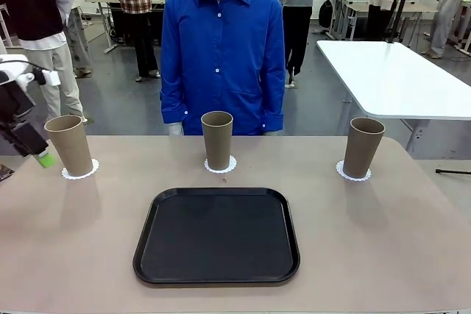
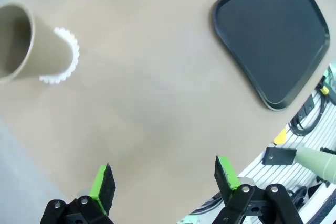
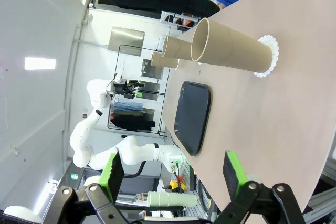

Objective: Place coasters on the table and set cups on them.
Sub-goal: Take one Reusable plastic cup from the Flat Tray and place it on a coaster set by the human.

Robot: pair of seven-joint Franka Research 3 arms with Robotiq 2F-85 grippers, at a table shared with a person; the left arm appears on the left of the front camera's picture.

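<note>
Three tan cups stand upright on the beige table (image 1: 383, 240), each on a white lacy coaster: the left cup (image 1: 70, 145) on its coaster (image 1: 79, 173), the middle cup (image 1: 217, 140) on its coaster (image 1: 221, 168), and the right cup (image 1: 363, 146) on its coaster (image 1: 353, 173). My left gripper (image 1: 38, 152) hangs just left of the left cup, apart from it. In the left wrist view it (image 2: 164, 179) is open and empty above bare tabletop, with that cup (image 2: 26, 45) and coaster (image 2: 65, 59) off to one side. My right gripper (image 3: 173, 170) is open and empty, facing the right cup (image 3: 231, 51) from a distance.
A black square tray (image 1: 217, 237) lies empty in the middle near the front edge. A person in a blue shirt (image 1: 221, 49) stands at the far side behind the middle cup. A white glossy table (image 1: 397, 79) stands at the back right.
</note>
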